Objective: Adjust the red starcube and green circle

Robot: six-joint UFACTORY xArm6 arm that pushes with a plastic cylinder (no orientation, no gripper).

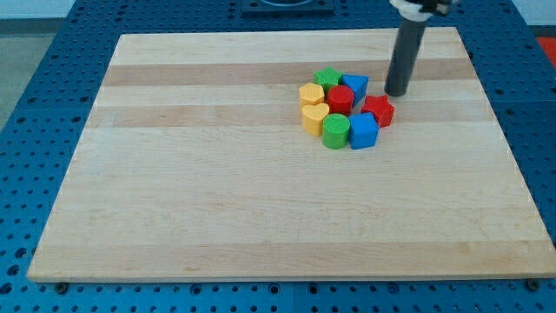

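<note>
A: Where is my tip point(396, 93) at this moment?

B: It is the lower end of the straight dark rod, and it rests on the light wooden board point(217, 200) in the upper right part of the view. It stands just above the red star-shaped block point(378, 110), very near to it; I cannot tell if they touch. The blue triangular block point(354, 86) is just to the view's left of the tip.

A: And its jaws, are they apart or together?

B: There are none to speak of. The arm ends only in the rod, so no gripper shows in the view.

A: Where are the 2 blocks of the task?

B: The red star-shaped block lies at the right edge of a tight cluster of 8 blocks. The green round block point(335, 130) is at the bottom of this cluster, between the yellow heart-shaped block point(314, 117) on the view's left and the blue cube point(363, 131) on the view's right, touching both of them.

A: What else is in the cluster?

B: A red round block point(340, 100) sits in the middle. A green star-shaped block point(327, 78) is at the top, and a yellow block point(311, 93), whose shape I cannot make out well, is at the upper left. The board lies on a blue perforated table point(35, 104).
</note>
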